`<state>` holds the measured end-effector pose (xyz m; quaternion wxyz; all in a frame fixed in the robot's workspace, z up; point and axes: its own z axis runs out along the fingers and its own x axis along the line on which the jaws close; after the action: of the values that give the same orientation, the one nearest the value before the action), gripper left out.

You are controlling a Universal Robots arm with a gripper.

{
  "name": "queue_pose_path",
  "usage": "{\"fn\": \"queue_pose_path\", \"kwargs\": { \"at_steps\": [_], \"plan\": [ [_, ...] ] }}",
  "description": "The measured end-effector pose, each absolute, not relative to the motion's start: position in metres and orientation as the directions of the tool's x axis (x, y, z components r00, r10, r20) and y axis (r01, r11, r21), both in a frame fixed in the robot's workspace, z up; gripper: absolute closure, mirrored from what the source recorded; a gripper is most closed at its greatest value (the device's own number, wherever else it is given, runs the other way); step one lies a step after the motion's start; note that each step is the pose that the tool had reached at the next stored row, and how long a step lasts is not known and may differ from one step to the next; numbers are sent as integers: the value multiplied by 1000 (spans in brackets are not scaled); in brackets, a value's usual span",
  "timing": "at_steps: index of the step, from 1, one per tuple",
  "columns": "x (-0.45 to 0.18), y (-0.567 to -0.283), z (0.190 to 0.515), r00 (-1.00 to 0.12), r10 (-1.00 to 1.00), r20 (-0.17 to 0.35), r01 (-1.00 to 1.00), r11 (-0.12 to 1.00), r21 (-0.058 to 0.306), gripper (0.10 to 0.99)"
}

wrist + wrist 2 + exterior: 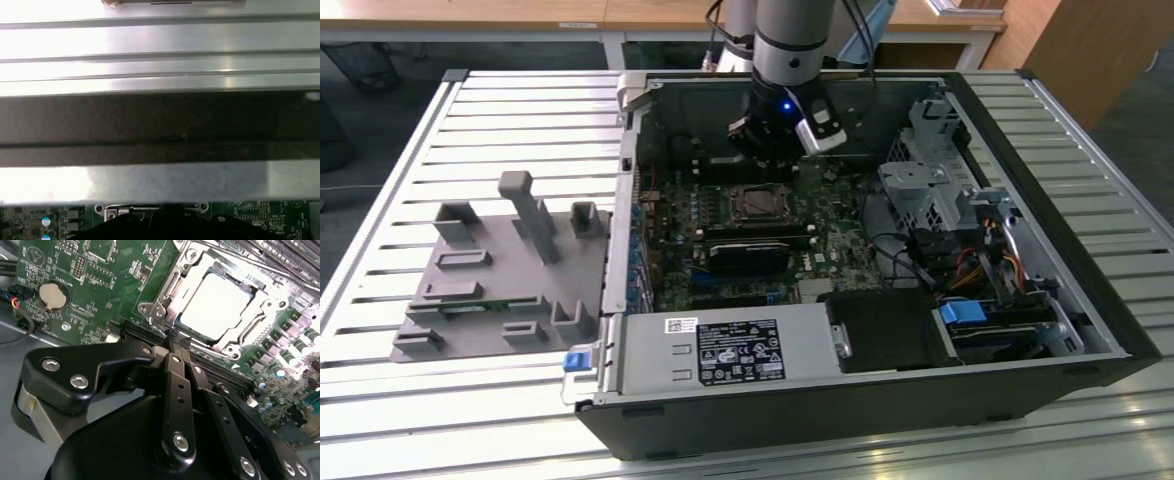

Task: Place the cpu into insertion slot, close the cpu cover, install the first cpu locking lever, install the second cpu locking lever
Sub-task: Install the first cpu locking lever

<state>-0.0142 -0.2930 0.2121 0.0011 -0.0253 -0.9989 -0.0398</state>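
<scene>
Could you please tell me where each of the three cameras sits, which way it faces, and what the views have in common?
Exterior view: off the arm, above, looking down into the open computer case; the arm and gripper hang beside the insertion slot.
Second wrist view: on the arm, looking past the shut gripper at the cpu seated in the slot.
First wrist view: on the arm, facing the case wall.
Shared: the green motherboard.
</scene>
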Motion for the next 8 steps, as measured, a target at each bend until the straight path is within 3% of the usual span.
{"fn": "queue_pose_path", "kwargs": {
  "at_steps": [8],
  "plan": [
    [-13, -296, 212, -999, 51, 4, 51, 996, 79, 980]
  ]
}}
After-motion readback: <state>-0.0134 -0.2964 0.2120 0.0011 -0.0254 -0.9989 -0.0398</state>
